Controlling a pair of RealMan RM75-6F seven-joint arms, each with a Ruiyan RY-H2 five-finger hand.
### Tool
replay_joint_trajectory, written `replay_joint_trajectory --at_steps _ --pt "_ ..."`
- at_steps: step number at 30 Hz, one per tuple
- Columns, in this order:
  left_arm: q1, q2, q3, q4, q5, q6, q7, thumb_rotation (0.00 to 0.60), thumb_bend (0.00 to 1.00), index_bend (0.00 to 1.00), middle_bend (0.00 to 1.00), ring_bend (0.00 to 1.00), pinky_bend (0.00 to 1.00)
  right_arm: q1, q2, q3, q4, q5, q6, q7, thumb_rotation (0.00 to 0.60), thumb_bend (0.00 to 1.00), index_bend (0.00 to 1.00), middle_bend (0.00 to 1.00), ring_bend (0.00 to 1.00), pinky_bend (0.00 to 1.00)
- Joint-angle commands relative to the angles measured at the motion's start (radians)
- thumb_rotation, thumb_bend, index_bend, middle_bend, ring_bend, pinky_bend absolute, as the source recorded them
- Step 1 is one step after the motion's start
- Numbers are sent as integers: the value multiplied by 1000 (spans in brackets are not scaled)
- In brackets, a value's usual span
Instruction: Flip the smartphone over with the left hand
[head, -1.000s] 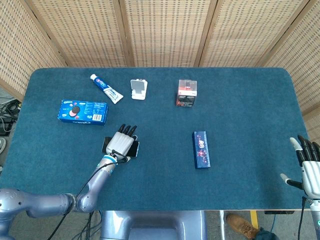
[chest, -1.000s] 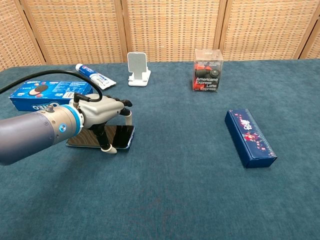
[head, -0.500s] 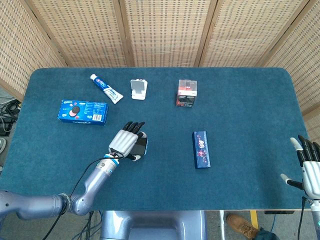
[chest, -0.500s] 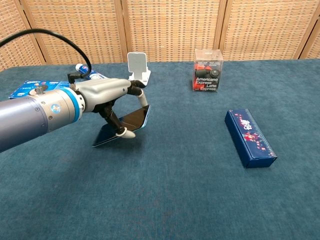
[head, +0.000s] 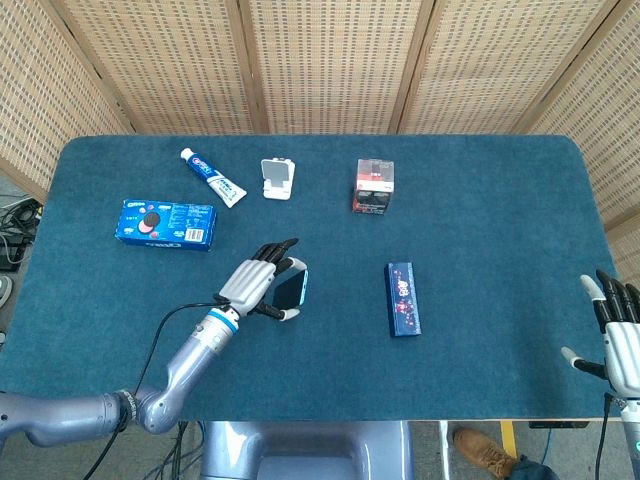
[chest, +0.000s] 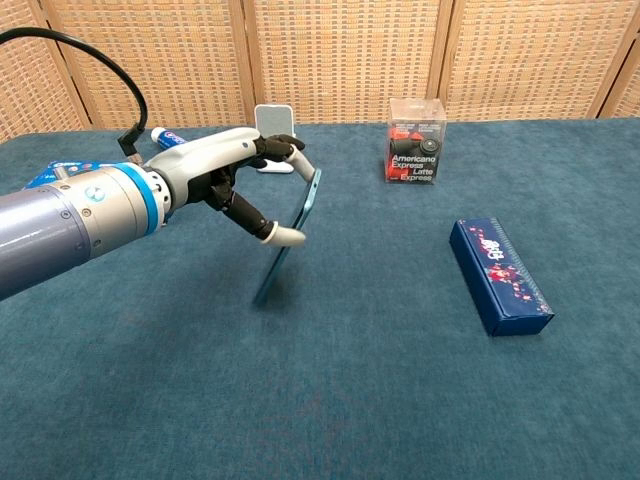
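The smartphone (chest: 288, 242) stands nearly on edge, tilted, its lower end on the blue cloth and its upper end up by my fingertips. My left hand (chest: 238, 182) holds it between the thumb below and the fingers on top. From above, the smartphone (head: 292, 288) shows its dark screen just right of my left hand (head: 256, 282). My right hand (head: 620, 340) hangs off the table's right edge, fingers spread, holding nothing; the chest view does not show it.
A dark blue patterned box (head: 403, 298) lies right of the phone. At the back stand a white phone stand (head: 277, 179), a clear coffee box (head: 373, 185), a toothpaste tube (head: 212, 177) and a blue cookie box (head: 166, 223).
My left hand has lifted the phone's far end from flat on the cloth to nearly upright and carried it to the right. The right hand has barely moved.
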Motion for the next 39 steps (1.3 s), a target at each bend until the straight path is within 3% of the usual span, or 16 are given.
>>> replay_joint_trajectory --at_steps 1,8,14,21,24,26,28,32,39 --pt "44 -36 -19 61 114 7 -219 600 188 618 0 0 0 1 -1 0 1 2 -3 -2 600 0 0 0 0 0" --pt "70 -52 -8 104 180 13 -397 600 188 612 0 0 0 4 -2 1 3 5 -9 -3 600 0 0 0 0 0" --pt "108 -52 35 178 227 6 -544 600 188 607 0 0 0 5 -3 0 2 7 -14 -7 600 0 0 0 0 0" --pt "171 -17 78 215 302 75 -692 600 188 591 0 0 0 3 -3 -3 -4 4 -10 -13 600 0 0 0 0 0" --pt "196 10 111 226 351 107 -739 600 187 429 0 0 0 2 -3 -3 -5 3 -10 -16 600 0 0 0 0 0" --pt "208 20 124 234 367 123 -752 600 161 165 0 0 0 2 -3 -4 -7 2 -9 -16 600 0 0 0 0 0" --pt "225 36 141 245 385 146 -760 600 114 23 0 0 0 2 -3 -4 -9 1 -8 -19 600 0 0 0 0 0" --pt "260 75 165 259 417 203 -739 600 45 0 0 0 0 2 -2 -7 -12 -4 -8 -22 600 0 0 0 0 0" --pt "324 165 191 235 446 302 -684 600 8 0 0 0 0 1 1 -9 -20 -11 -3 -23 600 0 0 0 0 0"
